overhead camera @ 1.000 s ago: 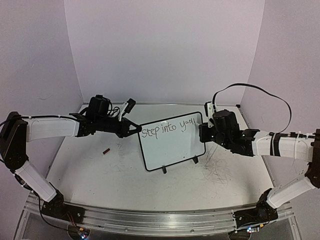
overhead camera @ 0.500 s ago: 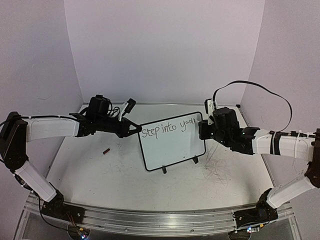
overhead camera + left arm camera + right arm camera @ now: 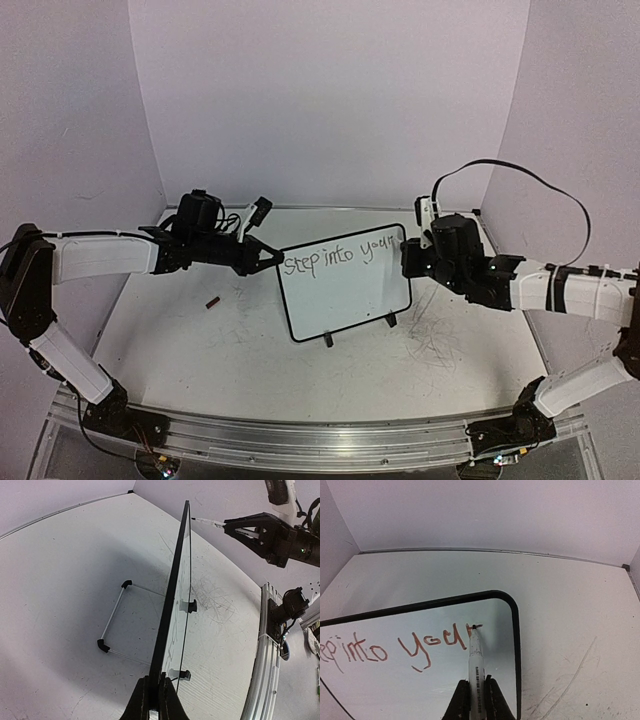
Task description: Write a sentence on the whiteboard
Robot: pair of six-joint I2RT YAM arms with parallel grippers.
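Note:
The whiteboard (image 3: 345, 295) stands tilted on two small black feet mid-table, its dark handwritten sentence (image 3: 338, 256) reading "step into your" along the top. My left gripper (image 3: 268, 258) is shut on the board's left edge. In the left wrist view the board (image 3: 174, 597) runs edge-on from between that gripper's (image 3: 154, 694) pinched jaws. My right gripper (image 3: 476, 692) is shut on a white marker (image 3: 475, 662). The marker's tip touches the board (image 3: 390, 690) at the last letter of the sentence (image 3: 427, 647), near the top right corner. From above, that gripper (image 3: 407, 258) sits at the board's right edge.
A small dark red cap (image 3: 213, 301) lies on the table left of the board. Grey scribbles (image 3: 436, 345) mark the tabletop to the board's right. A wire stand (image 3: 113, 625) props the board from behind. Walls close in on three sides; a metal rail (image 3: 320, 440) runs along the front.
The right gripper has risen slightly with the marker, and the start of the final "r" has appeared after "you". The left gripper and the board have stayed put.

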